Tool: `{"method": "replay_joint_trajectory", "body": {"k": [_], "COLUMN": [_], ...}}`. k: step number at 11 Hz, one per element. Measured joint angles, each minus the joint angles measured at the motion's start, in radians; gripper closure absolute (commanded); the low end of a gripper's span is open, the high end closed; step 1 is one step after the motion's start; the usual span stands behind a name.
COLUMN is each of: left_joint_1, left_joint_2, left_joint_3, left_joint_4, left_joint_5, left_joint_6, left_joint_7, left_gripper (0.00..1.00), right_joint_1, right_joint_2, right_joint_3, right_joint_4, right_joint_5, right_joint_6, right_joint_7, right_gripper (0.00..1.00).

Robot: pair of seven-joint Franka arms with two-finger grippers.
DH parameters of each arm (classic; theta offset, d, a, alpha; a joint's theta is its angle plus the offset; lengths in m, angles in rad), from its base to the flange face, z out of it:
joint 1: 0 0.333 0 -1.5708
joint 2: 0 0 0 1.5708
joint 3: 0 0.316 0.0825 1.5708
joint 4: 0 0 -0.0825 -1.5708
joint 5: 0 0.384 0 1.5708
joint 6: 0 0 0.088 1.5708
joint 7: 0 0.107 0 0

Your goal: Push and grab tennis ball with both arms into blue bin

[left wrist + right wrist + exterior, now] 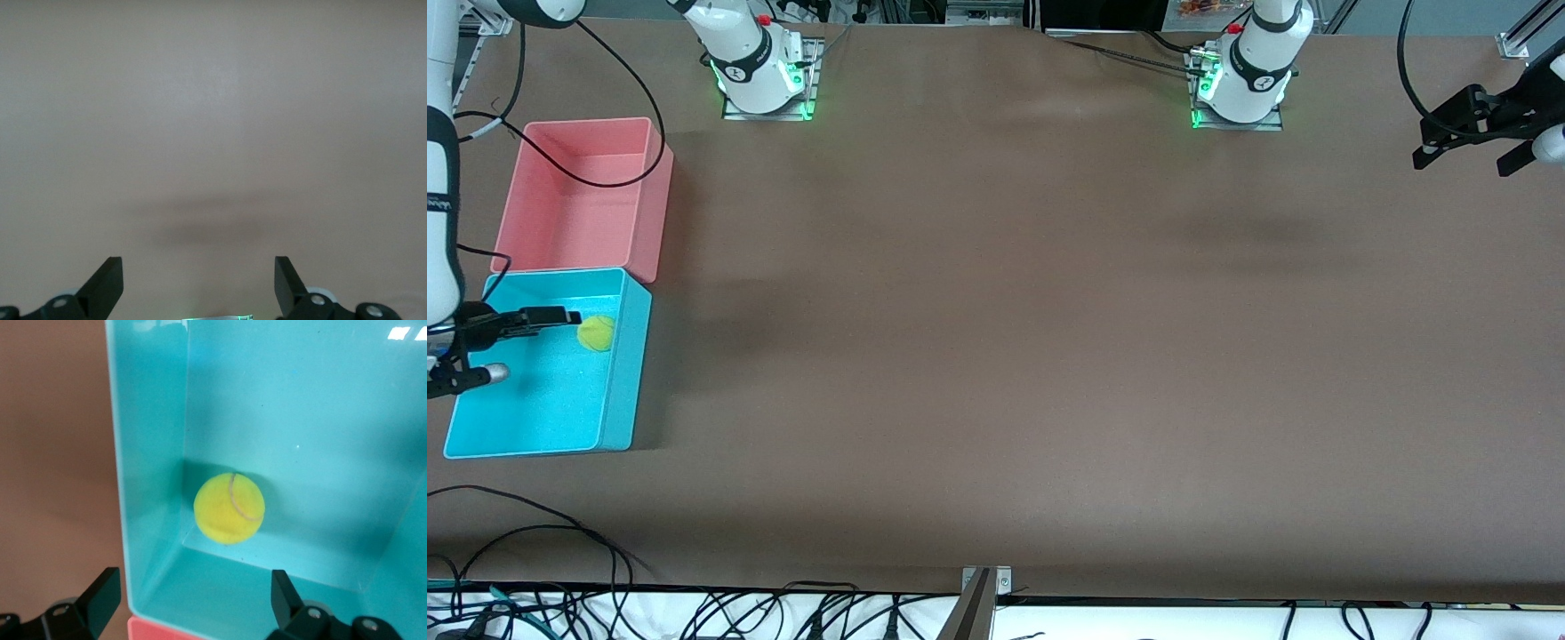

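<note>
Fuzzy yellow-green tennis ball (229, 508) lies in the bright cyan-blue plastic bin (624, 373); right gripper (516, 345) overhead, fingers spread, should lift straight clear; left gripper (1467, 142), fingers spread, waits over bare surface.

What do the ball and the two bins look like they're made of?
The ball looks like fuzzy yellow-green felt, matte, with a curved seam. The blue bin looks like glossy moulded plastic: light glints on its smooth walls. The pink bin is probably the same plastic, with the same straight smooth walls.
</note>
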Motion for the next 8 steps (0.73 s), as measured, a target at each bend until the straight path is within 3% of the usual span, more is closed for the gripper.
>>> {"method": "replay_joint_trajectory", "body": {"k": [8], "left_joint_1": [0.000], "left_joint_2": [0.001], "left_joint_3": [0.000], "left_joint_4": [0.001], "left_joint_5": [0.000], "left_joint_6": [-0.001], "left_joint_7": [0.000], "left_gripper": [0.00], "right_joint_1": [0.036], "right_joint_2": [-0.181], "right_joint_3": [-0.001], "right_joint_4": [0.124], "right_joint_5": [-0.078], "right_joint_6": [-0.334], "right_joint_7": [0.138], "right_gripper": [0.00]}}
